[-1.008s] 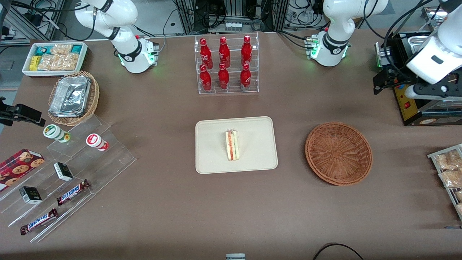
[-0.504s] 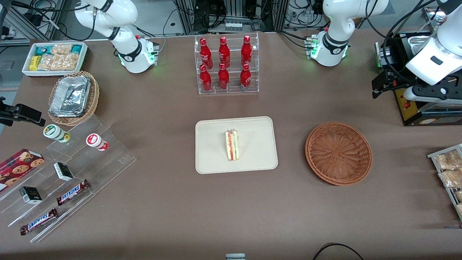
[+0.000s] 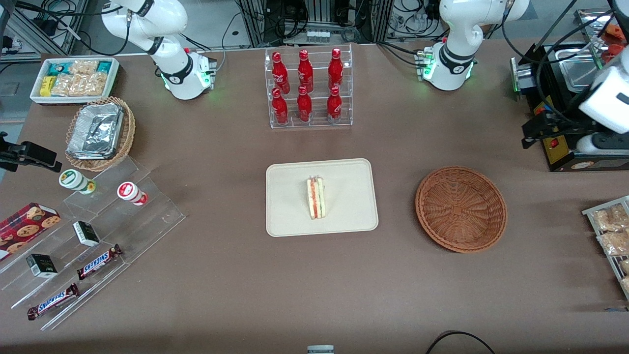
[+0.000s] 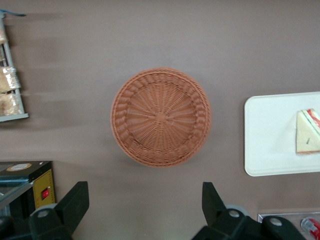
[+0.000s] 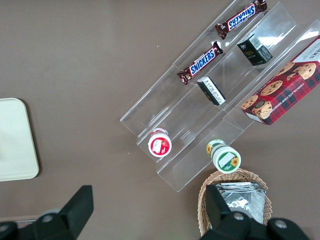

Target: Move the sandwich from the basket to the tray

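Observation:
The sandwich (image 3: 316,197) stands on its edge in the middle of the cream tray (image 3: 290,216), red and green filling showing. The reddish-brown wicker basket (image 3: 461,209) sits beside the tray toward the working arm's end, with nothing in it. My gripper (image 3: 533,132) hangs high above the table edge by a black machine, farther from the front camera than the basket. In the left wrist view the gripper (image 4: 145,187) is open with nothing between its fingers; the basket (image 4: 161,116), tray (image 4: 270,135) and sandwich (image 4: 307,132) lie below.
A clear rack of red bottles (image 3: 308,88) stands farther from the front camera than the tray. A black machine (image 3: 565,98) and a rack of snack packets (image 3: 612,236) sit at the working arm's end. Acrylic shelves with candy bars (image 3: 98,231) and a foil-filled basket (image 3: 100,132) occupy the parked arm's end.
My gripper has drawn away sideways toward the working arm's end of the table. The sandwich, tray and basket have not moved.

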Tool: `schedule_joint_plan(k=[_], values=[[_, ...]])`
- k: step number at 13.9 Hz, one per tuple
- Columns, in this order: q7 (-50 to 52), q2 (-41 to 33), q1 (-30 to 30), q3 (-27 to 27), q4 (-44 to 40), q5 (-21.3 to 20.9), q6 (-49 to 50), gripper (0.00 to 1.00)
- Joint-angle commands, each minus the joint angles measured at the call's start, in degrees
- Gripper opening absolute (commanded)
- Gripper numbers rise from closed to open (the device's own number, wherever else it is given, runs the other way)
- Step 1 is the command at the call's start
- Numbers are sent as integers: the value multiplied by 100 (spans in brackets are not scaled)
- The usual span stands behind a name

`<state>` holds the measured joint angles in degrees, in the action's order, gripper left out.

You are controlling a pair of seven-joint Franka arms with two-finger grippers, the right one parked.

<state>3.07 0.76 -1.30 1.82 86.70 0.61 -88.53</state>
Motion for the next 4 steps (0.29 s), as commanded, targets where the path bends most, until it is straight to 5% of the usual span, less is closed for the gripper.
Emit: schedule_joint_plan(k=[1,4], values=[[45,161,-142,-121,-276,-8,90,100],[10,179,-125,-121,-277,0,99,100]])
